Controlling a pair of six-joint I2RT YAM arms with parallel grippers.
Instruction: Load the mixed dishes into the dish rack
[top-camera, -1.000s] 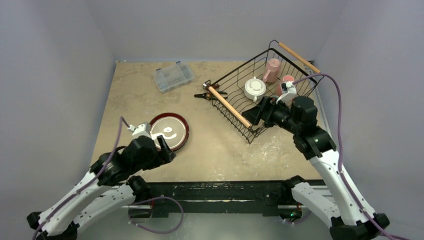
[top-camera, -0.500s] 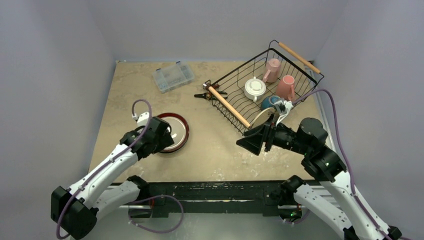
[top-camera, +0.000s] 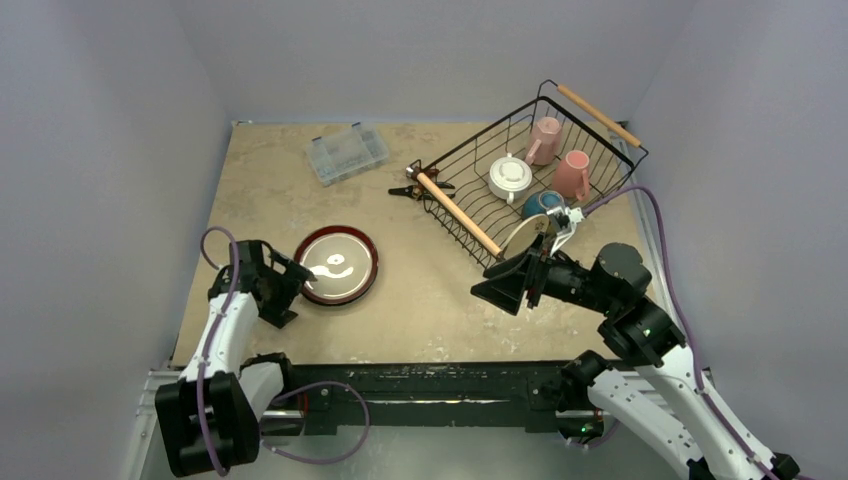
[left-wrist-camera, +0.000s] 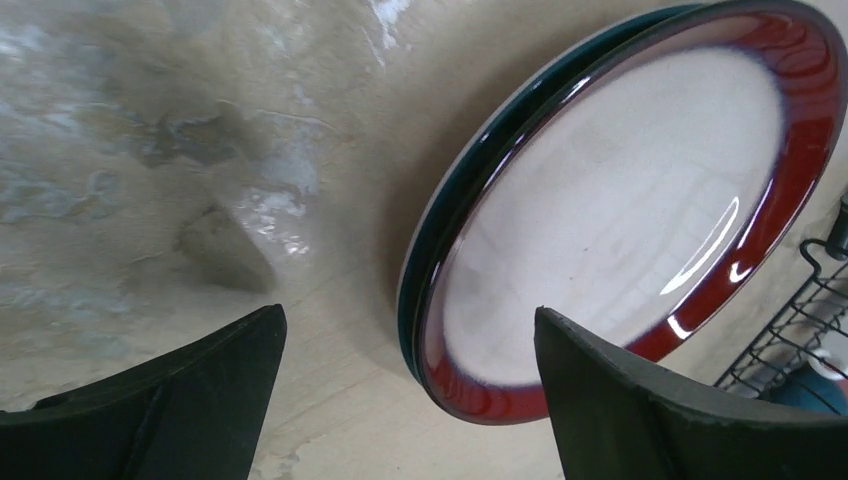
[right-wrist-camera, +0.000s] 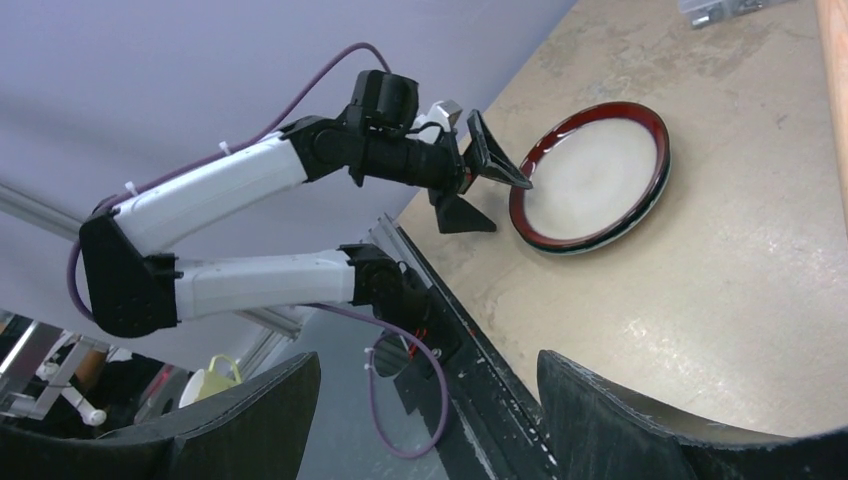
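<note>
Left gripper (top-camera: 288, 292): jaws spread wide and empty, low over the table (top-camera: 270, 190) in the lower left of the top view, just left of the red-rimmed plate (top-camera: 338, 264).
Left wrist view: the plate's rim lies ahead, between the two dark fingers (left-wrist-camera: 180, 400); no contact shows.
Red-rimmed plate: flat on the table, left of centre, well apart from the dish rack (top-camera: 457, 213).
Right gripper (top-camera: 500, 285): jaws spread and empty, right of centre in the lower half of the top view, just below the rack's near corner and pointing left.
Dish rack: upper right of the top view, set diagonally.
Pink mugs: one (top-camera: 546, 135) at the rack's far side, the other (top-camera: 574, 172) just below and to the right of it.
White two-handled cup (top-camera: 510, 178): mid-rack.
Blue bowl (top-camera: 543, 204): just below and to the right of the cup.
Cream plate (top-camera: 522, 238): tilted on edge at the rack's near corner.
Clear box (top-camera: 347, 153): upper left of the table.
Small hand tool (top-camera: 408, 186): just beside the rack's left corner.
</note>
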